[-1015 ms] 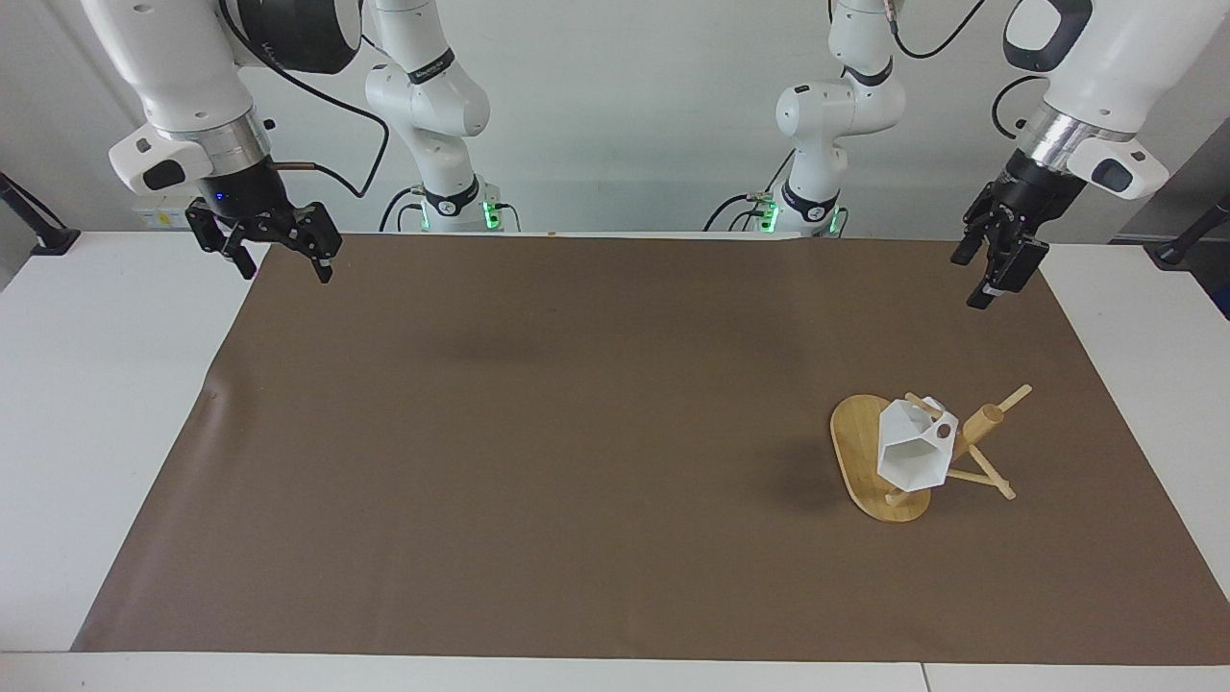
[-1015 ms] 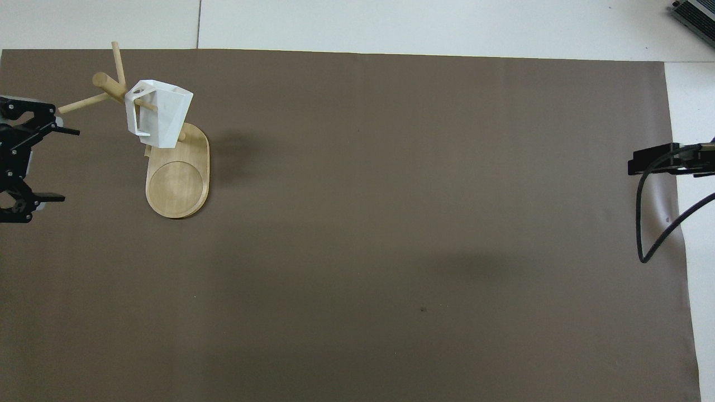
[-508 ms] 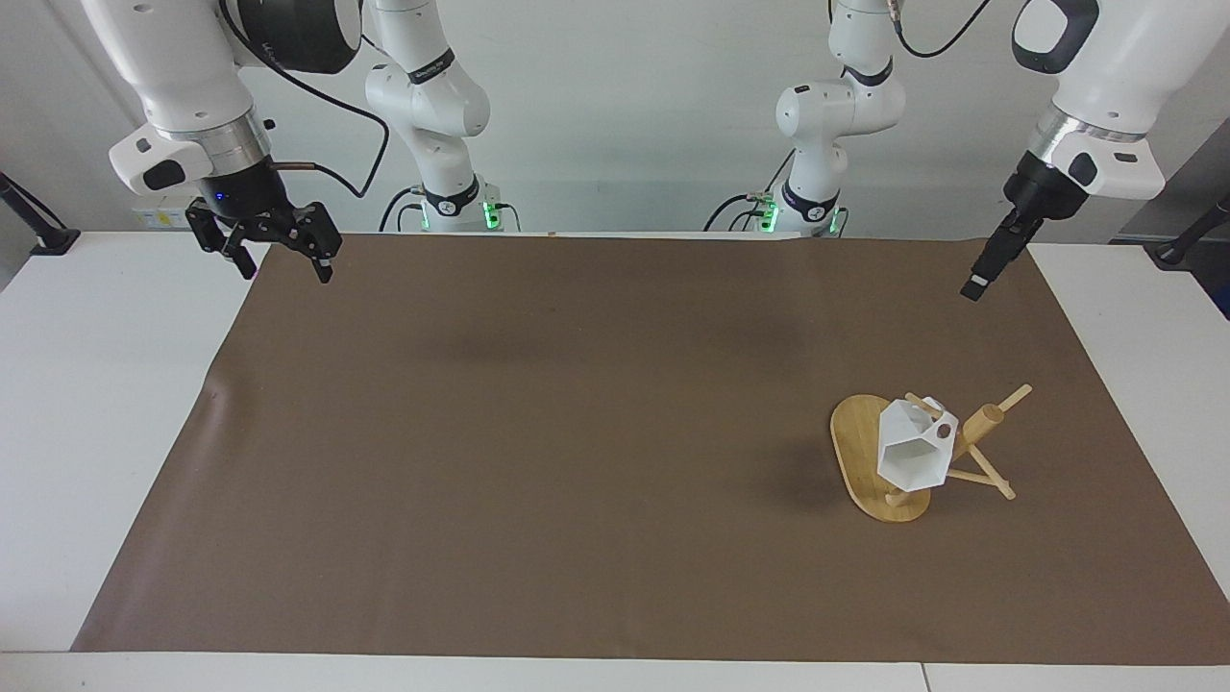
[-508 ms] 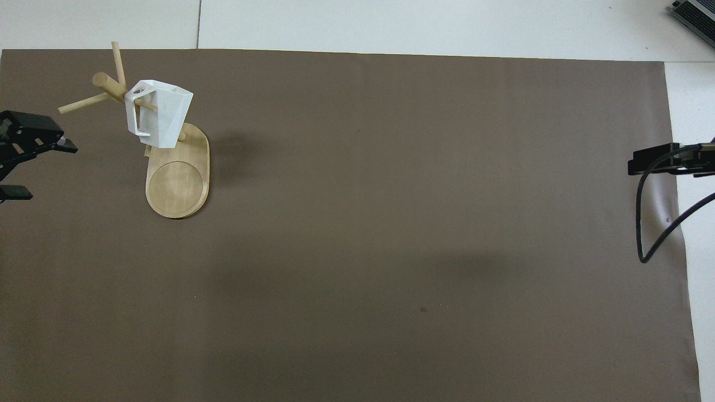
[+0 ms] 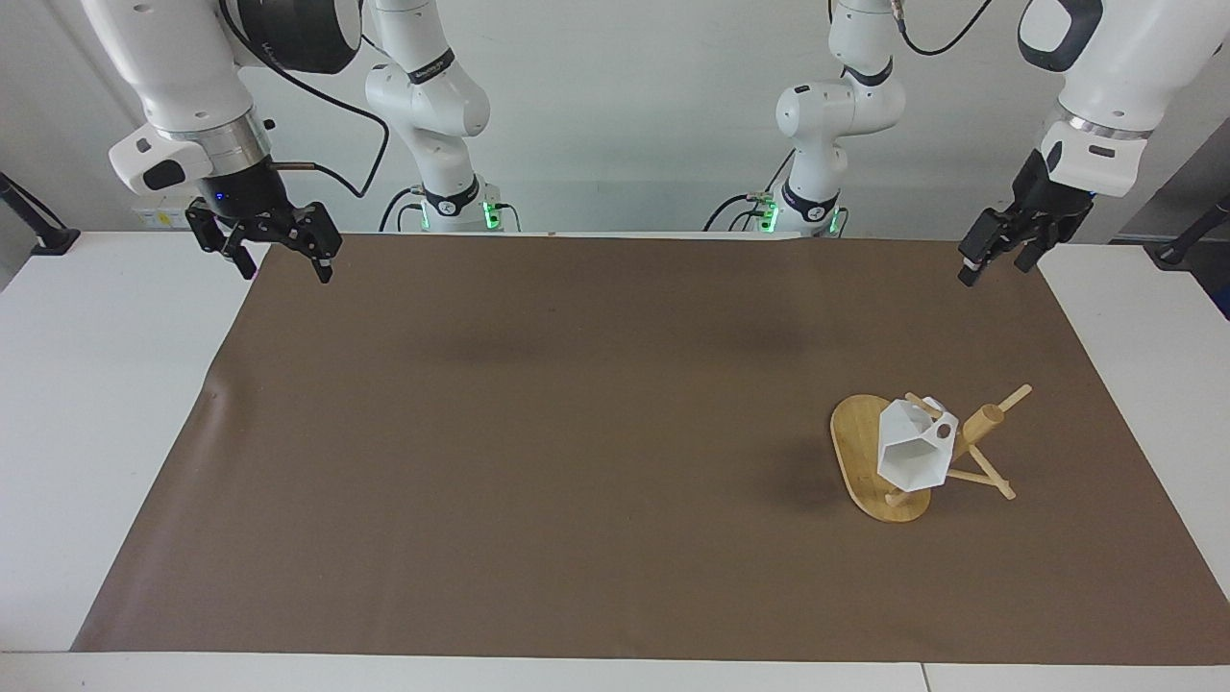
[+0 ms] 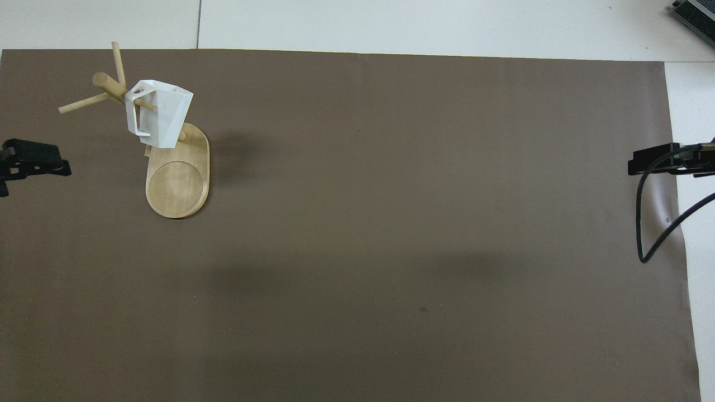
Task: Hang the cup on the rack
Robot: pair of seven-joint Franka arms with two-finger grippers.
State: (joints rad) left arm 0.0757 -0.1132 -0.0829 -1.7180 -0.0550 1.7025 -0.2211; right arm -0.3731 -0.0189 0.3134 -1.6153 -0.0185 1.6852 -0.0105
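the left tool [image 5: 999, 258] hangs in the air over the corner of the brown mat [image 5: 577, 432] at the left arm's end of the counter [image 5: 96, 384], its fingers apart and holding nothing. the right tool [image 5: 279, 252] hangs over the mat's corner at the right arm's end, fingers likewise spread and empty. farther out from the robots, toward the left arm's end, stands the rack [image 5: 879, 466]: a light bamboo tree with a flat oval base, a thick round post and thin pegs crossing through it. the cup [image 5: 911, 452] hangs on one of those pegs, the stick passing through the large squared opening of its blocky handle. it is small and white, with flat angular facets and a hexagonal rim, and it tilts so that its open mouth faces away from the robots and slightly down. its body sits over the end of the base nearest the post, clear of the mat. from overhead the cup [image 6: 157, 113] shows its tapering faceted side and squared handle against the post, with the rack [image 6: 177, 178] base showing a round recess nearer the robots. both tools are well apart from the rack.
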